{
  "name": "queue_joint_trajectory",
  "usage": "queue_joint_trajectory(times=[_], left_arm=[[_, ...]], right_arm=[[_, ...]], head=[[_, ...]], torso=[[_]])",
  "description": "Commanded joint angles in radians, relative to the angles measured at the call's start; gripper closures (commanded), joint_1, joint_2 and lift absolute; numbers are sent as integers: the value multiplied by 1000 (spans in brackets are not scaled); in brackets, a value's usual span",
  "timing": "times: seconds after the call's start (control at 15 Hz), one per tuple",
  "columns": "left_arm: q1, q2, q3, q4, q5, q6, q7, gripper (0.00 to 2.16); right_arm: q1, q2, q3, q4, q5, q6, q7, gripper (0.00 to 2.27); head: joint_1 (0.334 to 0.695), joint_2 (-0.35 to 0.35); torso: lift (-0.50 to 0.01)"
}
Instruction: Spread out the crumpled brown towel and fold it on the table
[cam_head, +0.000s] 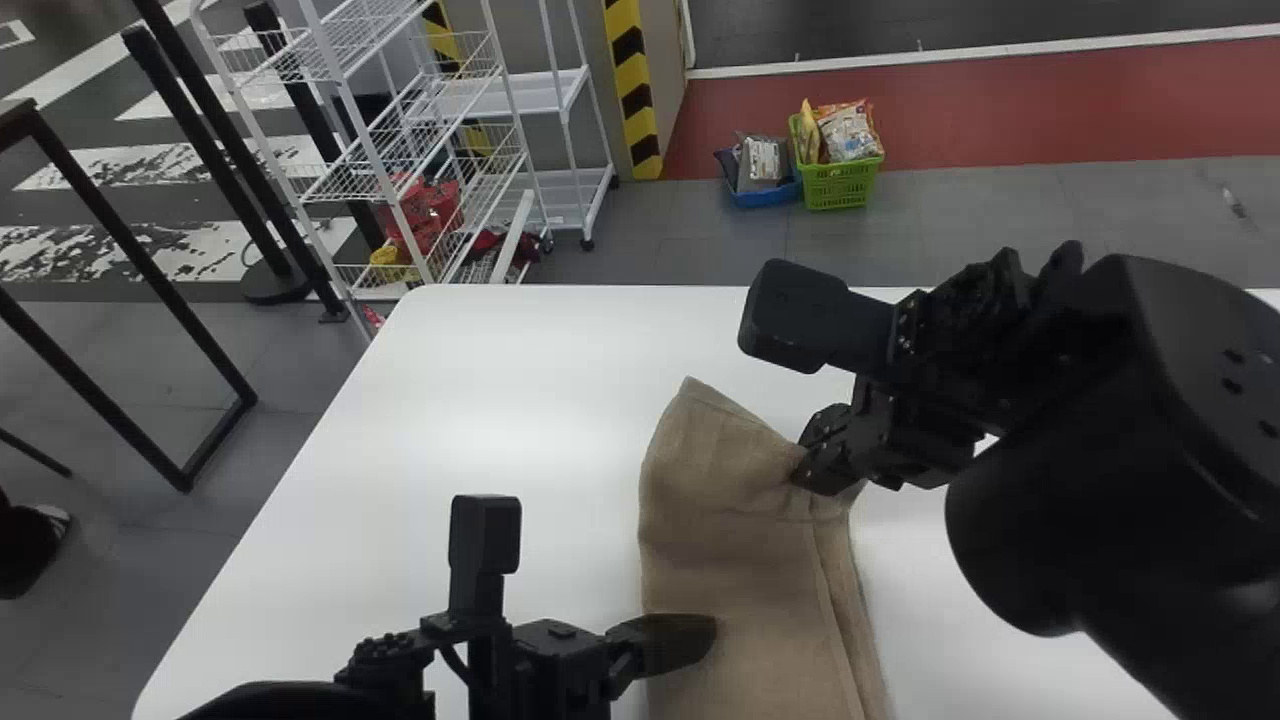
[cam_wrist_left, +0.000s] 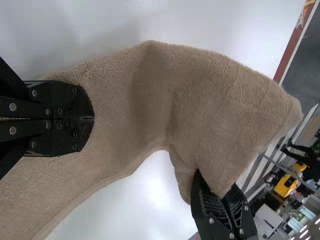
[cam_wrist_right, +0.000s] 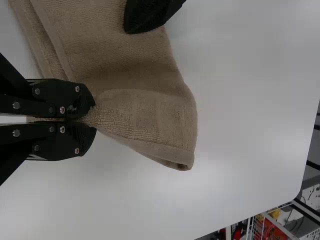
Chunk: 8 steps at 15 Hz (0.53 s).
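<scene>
Beneath the towel, the white table (cam_head: 480, 430) is seen, and beyond it to the left a white wire rack (cam_head: 378, 165). The brown towel (cam_head: 735, 560) is lengthwise over the table, its far part held up, layered along its right side. At the towel's far part, its cloth is pinched by the right gripper (cam_head: 812, 472), fingers closed. Over the towel's left side, the left gripper (cam_head: 700, 642) is held closed; whether cloth is gripped cannot be told.
</scene>
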Motion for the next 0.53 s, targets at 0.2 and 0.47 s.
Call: queue_joint_trajectory(times=[0.2,0.47], left_arm=[[-27,-3,-39,11,-27,2,16,1966],[-53,-3,-69,31,-36,2,30,1966]], right_arm=[[45,-90,4,-160,-10,78,9,1109],[80,-129,44,-237,-10,130,9,1109]], head=[[695,210],[695,184]], torso=[[-127],[-127]])
